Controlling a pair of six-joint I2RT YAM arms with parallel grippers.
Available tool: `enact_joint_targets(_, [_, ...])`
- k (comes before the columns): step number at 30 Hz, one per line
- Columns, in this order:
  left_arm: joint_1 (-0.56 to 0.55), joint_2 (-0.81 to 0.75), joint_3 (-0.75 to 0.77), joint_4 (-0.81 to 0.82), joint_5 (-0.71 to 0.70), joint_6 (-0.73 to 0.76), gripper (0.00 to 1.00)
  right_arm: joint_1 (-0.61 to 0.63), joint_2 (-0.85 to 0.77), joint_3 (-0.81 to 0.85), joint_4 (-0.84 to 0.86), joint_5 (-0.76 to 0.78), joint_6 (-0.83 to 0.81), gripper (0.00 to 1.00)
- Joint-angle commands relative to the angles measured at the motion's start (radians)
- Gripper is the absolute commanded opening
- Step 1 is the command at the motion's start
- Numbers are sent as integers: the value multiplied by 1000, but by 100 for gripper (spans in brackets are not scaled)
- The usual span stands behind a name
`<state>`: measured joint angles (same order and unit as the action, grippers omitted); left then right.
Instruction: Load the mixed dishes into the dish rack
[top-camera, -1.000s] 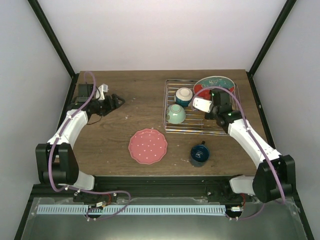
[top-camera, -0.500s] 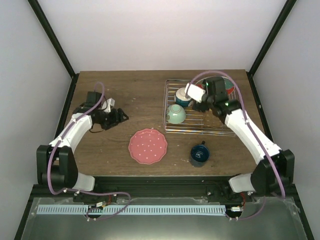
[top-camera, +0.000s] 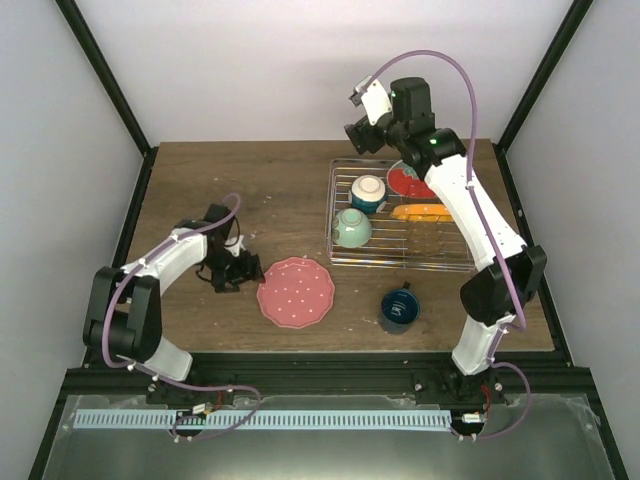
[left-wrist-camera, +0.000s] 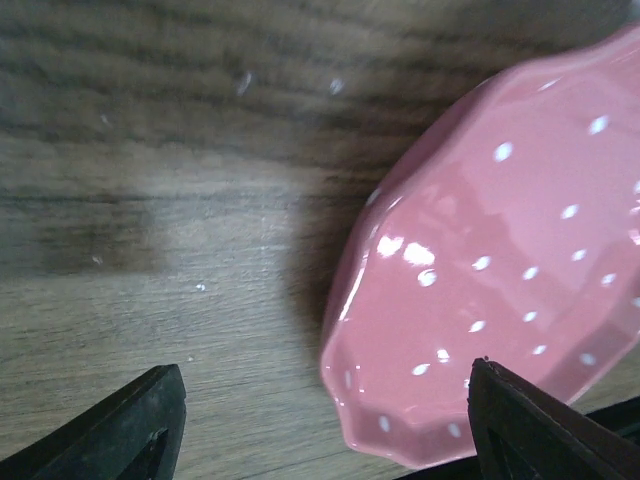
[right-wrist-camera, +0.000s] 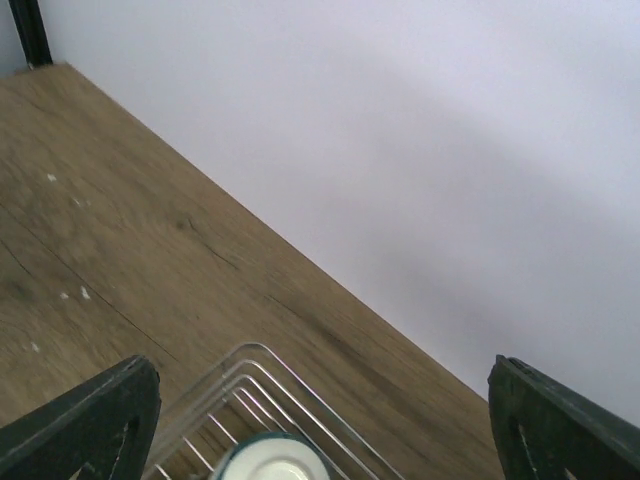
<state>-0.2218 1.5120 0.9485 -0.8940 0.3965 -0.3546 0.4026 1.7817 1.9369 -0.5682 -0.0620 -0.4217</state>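
On the wooden table (top-camera: 200, 180), as seen from the top camera, the dish rack (top-camera: 440, 252) is placed at the right rear. In its left part the cream bowl with blue outside (top-camera: 368, 192) is seen, and the pale green bowl (top-camera: 351, 228) just in front of it. The red-and-teal plate (top-camera: 405, 181) is lodged in the rear of the rack, partly hidden by the right arm, and the orange dotted plate (top-camera: 422, 212) is seen nearly edge-on beside it. The pink dotted plate (top-camera: 296, 292) lies flat on the table, in front of the rack and to its left. The dark blue mug (top-camera: 399, 308) is set on the table to the right of that plate, apart from the rack. The left gripper (top-camera: 243, 270) is held low, just beside the plate's left edge; the right gripper (top-camera: 358, 134) is raised high above the rack's rear left corner.

In the left wrist view, the fingers (left-wrist-camera: 140, 425) are spread wide, with the plate's scalloped rim lying between them; no grip on it is seen.

In the right wrist view, the fingers (right-wrist-camera: 90, 425) are spread wide with nothing between them. Below, a rack corner and the cream bowl's upturned base are seen.
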Motion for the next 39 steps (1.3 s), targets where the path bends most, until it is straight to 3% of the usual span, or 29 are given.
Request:
enact_joint_targets(1, [-55, 38, -19, -20, -88, 1, 79, 8, -6, 58, -57, -46, 155, 91])
enact_joint_targets(11, [-216, 150, 14, 0, -250, -38, 78, 8, -91, -77, -46, -53, 196, 90])
enact_joint_targets(18, [-304, 228, 58, -16, -341, -75, 53, 8, -161, -161, -3, -36, 165, 90])
enact_joint_targets(24, [-314, 211, 49, -18, -351, -94, 23, 8, -183, -209, 15, -23, 152, 90])
enact_joint_targets(30, [-313, 169, 33, -29, -348, -102, 1, 8, -183, -225, 18, -6, 138, 90])
enact_joint_targets(34, [-280, 95, 7, -30, -294, -68, 0, 8, -190, -246, 24, 9, 126, 91])
enact_joint_targets(39, [-141, -56, -16, -14, -134, -42, 0, 8, -190, -249, 20, -25, 146, 91])
